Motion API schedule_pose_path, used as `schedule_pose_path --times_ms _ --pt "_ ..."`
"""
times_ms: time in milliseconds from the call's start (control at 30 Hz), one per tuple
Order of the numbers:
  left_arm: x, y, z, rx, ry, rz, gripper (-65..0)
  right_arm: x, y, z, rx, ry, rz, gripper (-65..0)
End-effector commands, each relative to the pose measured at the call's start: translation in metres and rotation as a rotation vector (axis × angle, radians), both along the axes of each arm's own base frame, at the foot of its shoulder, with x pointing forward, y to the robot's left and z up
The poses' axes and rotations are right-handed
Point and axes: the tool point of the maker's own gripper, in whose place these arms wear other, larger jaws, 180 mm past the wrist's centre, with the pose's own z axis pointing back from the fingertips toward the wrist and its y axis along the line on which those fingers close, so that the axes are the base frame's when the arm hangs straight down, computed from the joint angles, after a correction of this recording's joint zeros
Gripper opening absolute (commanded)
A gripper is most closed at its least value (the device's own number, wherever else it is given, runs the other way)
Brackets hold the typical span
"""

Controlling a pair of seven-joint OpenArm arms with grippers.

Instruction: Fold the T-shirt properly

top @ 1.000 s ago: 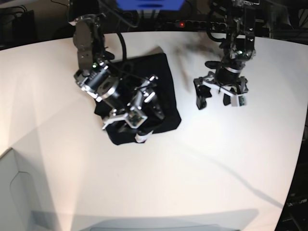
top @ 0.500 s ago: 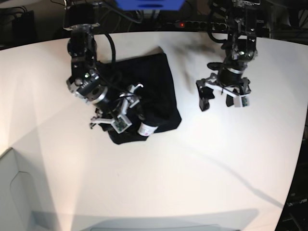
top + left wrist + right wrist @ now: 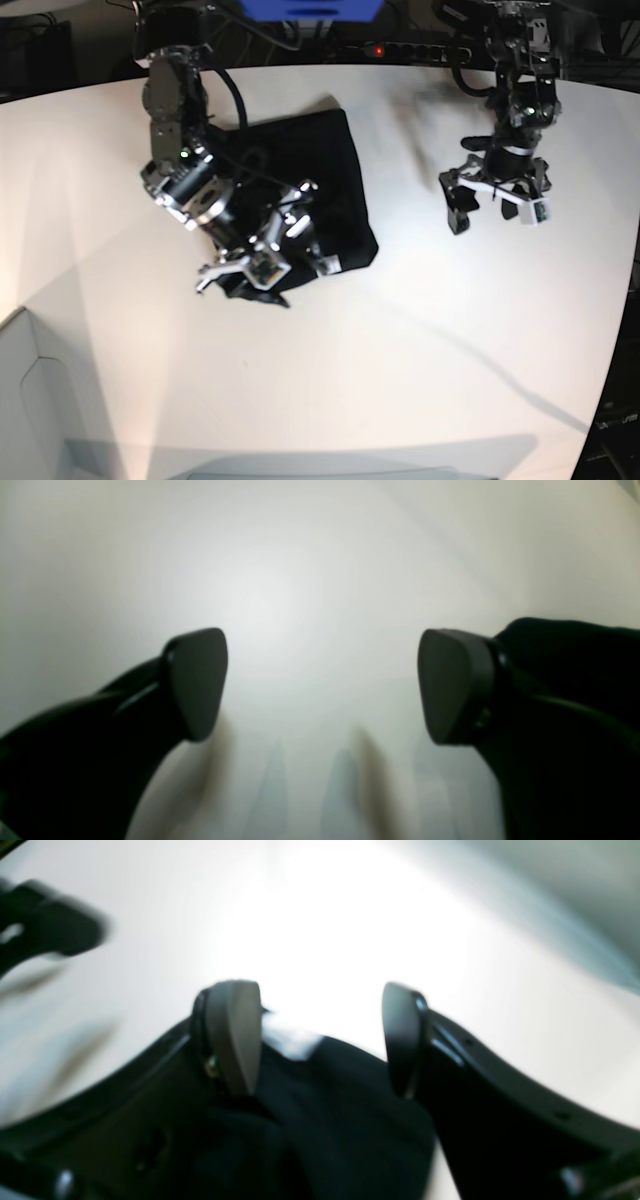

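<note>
Left wrist view: the left gripper [image 3: 322,685] hangs over the bare white table [image 3: 300,580], fingers spread wide with nothing between them; a dark edge of the T-shirt [image 3: 575,645] shows at far right.

Right wrist view: the right gripper [image 3: 320,1040] stands with fingers wide apart over black cloth, gripping nothing.

Base view: the T-shirt [image 3: 310,190] lies folded left of centre, under the right gripper [image 3: 265,255]; the left gripper [image 3: 497,208] is well apart to the right.

We see the T-shirt [image 3: 320,190] as plain black, without pattern, with a small white tag [image 3: 292,1040] at its edge. The table [image 3: 400,350] is plain white. At twelve o'clock sits a blue box [image 3: 310,8], and beside it a small red light [image 3: 376,49] glows.
</note>
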Motion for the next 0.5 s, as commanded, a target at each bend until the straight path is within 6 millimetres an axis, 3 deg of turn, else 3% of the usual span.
schedule_pose_path --times_ms 0,167,233,467 --pt "0.006 0.001 0.015 0.011 -0.050 -0.005 -6.9 -0.001 -0.010 0.011 0.013 -0.034 -0.018 -26.5" --pt "0.010 0.001 0.019 0.011 -0.064 -0.006 -6.9 -0.014 -0.052 -0.013 -0.039 0.026 -0.109 -26.5" --pt "0.012 0.001 0.021 0.010 -0.071 -0.007 -6.9 -0.030 -0.054 -0.031 -0.041 0.084 -0.111 -26.5" --pt "0.023 0.002 0.030 0.012 -0.102 -0.005 -6.9 -0.090 -0.005 -0.064 -0.016 0.226 0.034 -26.6"
